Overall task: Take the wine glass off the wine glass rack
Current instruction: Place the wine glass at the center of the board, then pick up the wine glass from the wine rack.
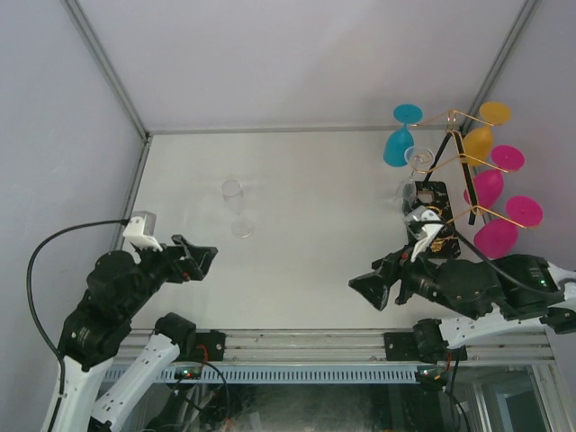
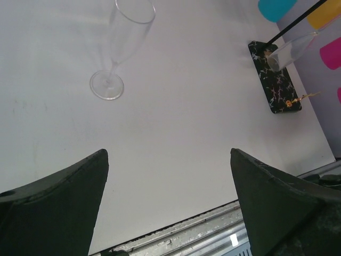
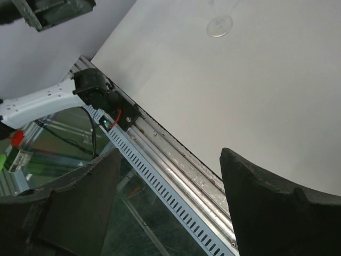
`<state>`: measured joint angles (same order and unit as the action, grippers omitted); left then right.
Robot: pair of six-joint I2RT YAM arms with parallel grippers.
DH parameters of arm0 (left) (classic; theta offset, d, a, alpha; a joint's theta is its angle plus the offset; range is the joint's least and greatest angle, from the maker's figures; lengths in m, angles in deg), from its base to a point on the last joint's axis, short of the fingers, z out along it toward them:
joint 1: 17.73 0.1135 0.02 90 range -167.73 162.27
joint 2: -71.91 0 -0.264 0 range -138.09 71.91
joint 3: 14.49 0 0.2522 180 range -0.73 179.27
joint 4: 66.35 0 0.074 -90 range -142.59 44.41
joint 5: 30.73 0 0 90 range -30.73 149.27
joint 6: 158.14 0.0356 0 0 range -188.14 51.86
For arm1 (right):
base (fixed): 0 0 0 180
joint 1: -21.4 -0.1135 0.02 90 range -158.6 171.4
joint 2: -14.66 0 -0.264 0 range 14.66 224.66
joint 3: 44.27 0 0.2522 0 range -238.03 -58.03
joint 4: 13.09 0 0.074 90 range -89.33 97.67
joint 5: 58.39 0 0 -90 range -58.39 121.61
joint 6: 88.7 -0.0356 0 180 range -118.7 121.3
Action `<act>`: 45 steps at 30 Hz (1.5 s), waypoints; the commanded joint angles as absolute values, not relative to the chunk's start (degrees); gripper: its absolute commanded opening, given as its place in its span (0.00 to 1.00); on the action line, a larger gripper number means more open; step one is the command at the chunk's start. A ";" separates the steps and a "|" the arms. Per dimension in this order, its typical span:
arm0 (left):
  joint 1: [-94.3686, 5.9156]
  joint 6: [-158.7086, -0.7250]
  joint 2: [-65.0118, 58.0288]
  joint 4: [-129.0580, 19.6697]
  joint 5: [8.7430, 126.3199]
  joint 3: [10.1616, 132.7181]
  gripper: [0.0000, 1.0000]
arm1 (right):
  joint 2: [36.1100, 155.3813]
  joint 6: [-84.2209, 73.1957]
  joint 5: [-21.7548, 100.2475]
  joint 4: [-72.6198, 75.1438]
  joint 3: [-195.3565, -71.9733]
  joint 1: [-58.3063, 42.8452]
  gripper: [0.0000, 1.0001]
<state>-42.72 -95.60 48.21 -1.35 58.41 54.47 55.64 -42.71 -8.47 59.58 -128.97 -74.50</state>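
Left claw point(image 1: 193, 259) and right claw point(image 1: 374, 286) hover well above the white table point(image 1: 315, 270), where the likely hazards are knocks rather than drops.

The biggest concerns the wine glass rack point(image 1: 436, 193), which stands beyond the right claw and off to its side. In the overhead view the right arm point(image 1: 486, 288) lies close against the rack's black base point(image 2: 274, 88). A careless lift or swing could snag the stand and shake loose the teal, yellow and magenta glasses point(image 1: 493, 238) hanging from it, along with a clear glass point(image 2: 290, 50) hung near the stem.

The smaller but likelier risk is the clear wine glass point(image 1: 236, 205). It stands upright on its foot ahead of the left claw and a little to its right, well apart from the rack, so it appears to be already off. It is tall on a narrow foot and nearly invisible against the table. A brush from a finger would topple it if the left arm point(image 1: 117, 297) swung forward.

Left claw: jaws spread very wide, nothing between them, touching nothing.

Right claw: also wide open and empty, pointed toward the table's near rail point(image 3: 160, 160), away from both rack and glass.
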 commanded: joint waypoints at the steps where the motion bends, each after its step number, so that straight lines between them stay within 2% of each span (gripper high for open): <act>1: -42.43 -97.49 53.31 -4.13 57.20 51.81 0.99 | 52.59 -44.31 -8.12 60.67 -131.22 -73.07 0.75; 9: -42.43 -94.58 59.18 -4.88 54.59 46.61 1.00 | 51.90 -41.26 -13.83 61.36 -133.17 -68.62 0.75; 14: -42.42 -94.42 62.61 -9.57 53.09 42.56 1.00 | 55.63 -35.52 -14.43 61.32 -138.26 -59.64 0.72; 17: -42.42 -94.63 64.02 -10.50 51.07 40.90 1.00 | 60.34 -29.18 -8.51 60.43 -143.31 -48.28 0.72; 21: -42.42 -94.11 67.60 -13.01 49.32 37.75 1.00 | 69.29 -23.89 6.96 61.71 -150.07 -27.07 0.73; 25: -42.42 -92.77 69.04 -13.51 46.84 36.93 1.00 | 72.23 -25.57 26.63 57.44 -149.58 -8.01 0.73; 30: -42.39 -93.51 68.94 -12.05 41.30 37.06 1.00 | 72.51 -29.72 37.80 52.19 -145.91 7.09 0.71; 37: -42.46 -92.84 65.76 -12.61 39.94 37.38 1.00 | 69.47 -36.56 44.14 43.63 -138.66 21.89 0.66; 45: -42.36 -93.93 62.50 -11.54 40.23 37.66 1.00 | 70.07 -38.75 38.64 42.65 -135.23 25.45 0.66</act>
<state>-42.72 -94.07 62.75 -9.76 41.07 37.23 70.32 -36.15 40.86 46.80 -137.45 24.58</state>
